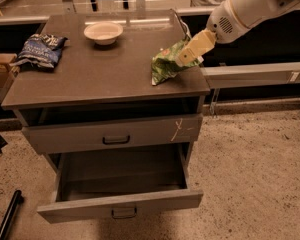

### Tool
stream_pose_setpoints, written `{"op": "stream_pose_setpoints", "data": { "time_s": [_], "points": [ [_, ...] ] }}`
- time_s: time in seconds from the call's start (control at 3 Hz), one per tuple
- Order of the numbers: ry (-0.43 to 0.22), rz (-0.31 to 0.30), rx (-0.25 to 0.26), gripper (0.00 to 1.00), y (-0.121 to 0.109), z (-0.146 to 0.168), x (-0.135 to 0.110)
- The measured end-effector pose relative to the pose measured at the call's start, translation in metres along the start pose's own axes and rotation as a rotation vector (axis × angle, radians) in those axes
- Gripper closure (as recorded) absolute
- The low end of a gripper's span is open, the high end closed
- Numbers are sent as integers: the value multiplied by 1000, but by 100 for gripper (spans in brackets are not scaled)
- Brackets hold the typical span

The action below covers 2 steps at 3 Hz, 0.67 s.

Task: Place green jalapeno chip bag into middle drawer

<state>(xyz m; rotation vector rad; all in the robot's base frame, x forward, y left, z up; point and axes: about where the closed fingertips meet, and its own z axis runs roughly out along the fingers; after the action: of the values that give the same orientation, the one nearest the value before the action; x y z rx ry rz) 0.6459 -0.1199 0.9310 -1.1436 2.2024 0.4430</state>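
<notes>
The green jalapeno chip bag point(165, 65) stands tilted on the right part of the cabinet top point(105, 74), near its right edge. My gripper point(187, 56) reaches in from the upper right, and its pale fingers point(195, 46) are closing on the bag's upper right corner. The middle drawer point(120, 204) is pulled out below, with a plain grey front and a small dark handle point(124, 213). Its inside looks empty. It lies below and to the left of the bag.
A white bowl point(103, 32) sits at the back of the top. A dark blue snack bag point(40, 49) lies at the left edge. The drawer front above point(115, 134) carries a pale scratch mark point(177, 129). Speckled floor lies to the right.
</notes>
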Motion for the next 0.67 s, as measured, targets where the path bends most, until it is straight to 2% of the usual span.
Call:
{"op": "stream_pose_setpoints", "data": {
  "time_s": [0.33,0.67],
  "points": [
    [-2,14,-3,42,2,15,4],
    [-58,23,-67,64,1,26,9]
  ]
}}
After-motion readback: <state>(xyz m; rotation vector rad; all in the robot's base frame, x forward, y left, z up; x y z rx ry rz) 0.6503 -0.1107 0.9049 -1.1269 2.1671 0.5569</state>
